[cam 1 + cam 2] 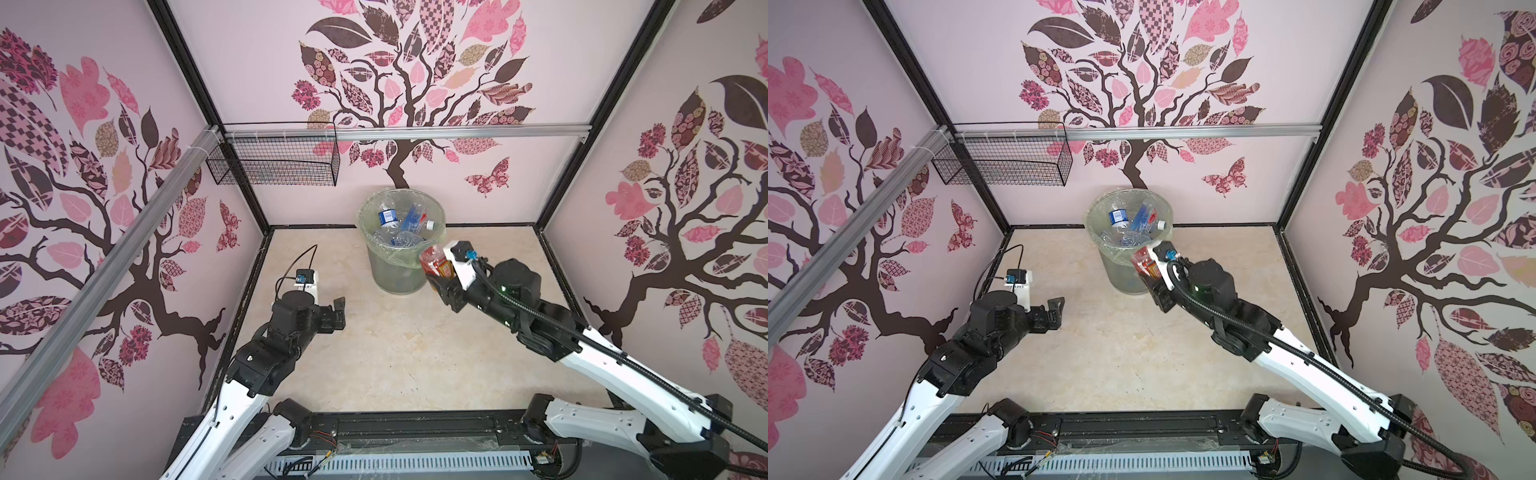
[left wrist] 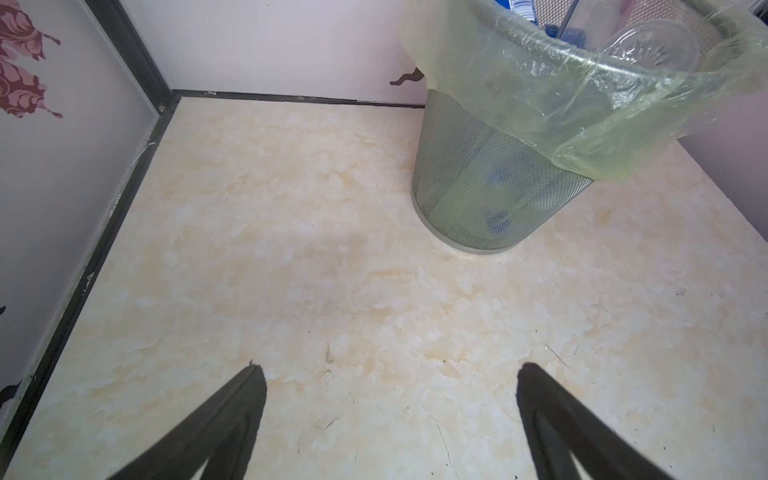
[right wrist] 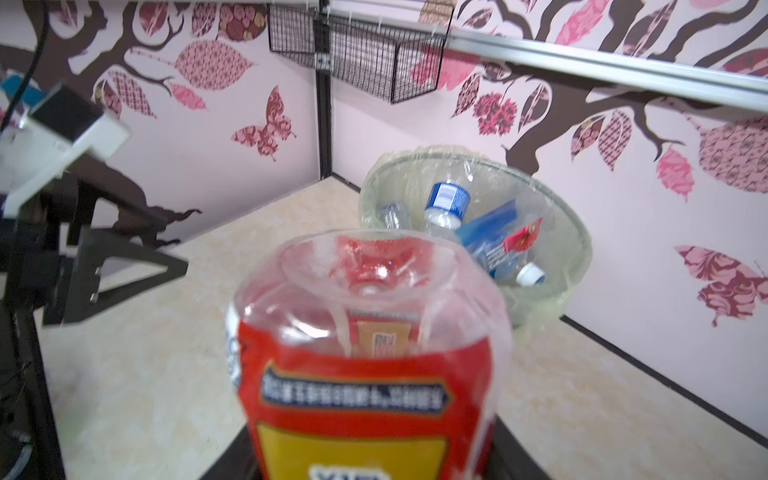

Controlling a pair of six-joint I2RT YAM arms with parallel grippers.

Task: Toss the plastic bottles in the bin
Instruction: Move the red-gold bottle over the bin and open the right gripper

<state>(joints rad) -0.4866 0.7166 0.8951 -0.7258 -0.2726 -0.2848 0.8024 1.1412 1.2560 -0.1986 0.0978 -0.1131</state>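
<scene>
I'm gripping red-label bottle in right gripper, just beside the bin rim, not over it yet; needing more reach so it's clearing the liner before release. My left gripper gaping, empty.

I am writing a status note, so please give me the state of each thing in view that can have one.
bin: upright, partly filled with clear bottles.
liner: folded over the bin's rim.
left tool: open, holding nothing.
right tool: shut on the red-label bottle.
red-label bottle: held in the air beside the bin, not yet inside.
wire basket: hanging, nothing seen in it.
</scene>
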